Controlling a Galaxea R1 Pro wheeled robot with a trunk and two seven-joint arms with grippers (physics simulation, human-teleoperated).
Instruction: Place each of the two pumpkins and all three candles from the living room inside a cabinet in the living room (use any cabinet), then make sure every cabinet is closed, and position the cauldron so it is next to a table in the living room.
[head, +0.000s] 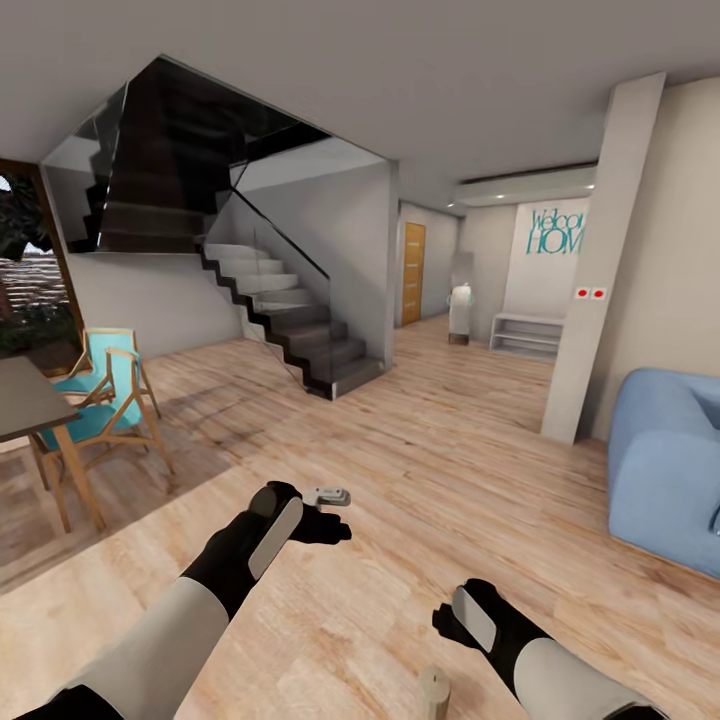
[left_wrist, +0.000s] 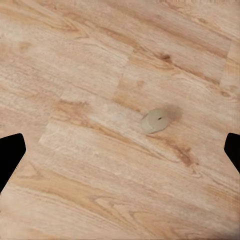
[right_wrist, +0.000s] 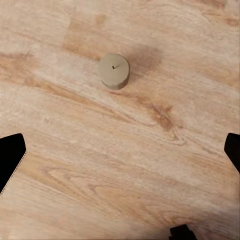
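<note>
A wide room with a light wood plank floor (head: 420, 470) opens ahead. Left of centre a dark staircase (head: 290, 320) with a glass side climbs leftward. Near the left edge, a dark-topped dining table (head: 25, 395) on wooden legs stands with two turquoise chairs (head: 105, 395) just beside it. On the right, a blue sofa (head: 665, 460) sits past a pale pillar (head: 600, 270). Far back, a wooden door (head: 412, 272) and a wall with teal lettering (head: 558, 230) show. Near the bottom, the left gripper (head: 335, 512) and right gripper (head: 445, 622) hang above the floor, and a tan candle (head: 434, 692) stands upright at the bottom edge, close beside the right gripper.
</note>
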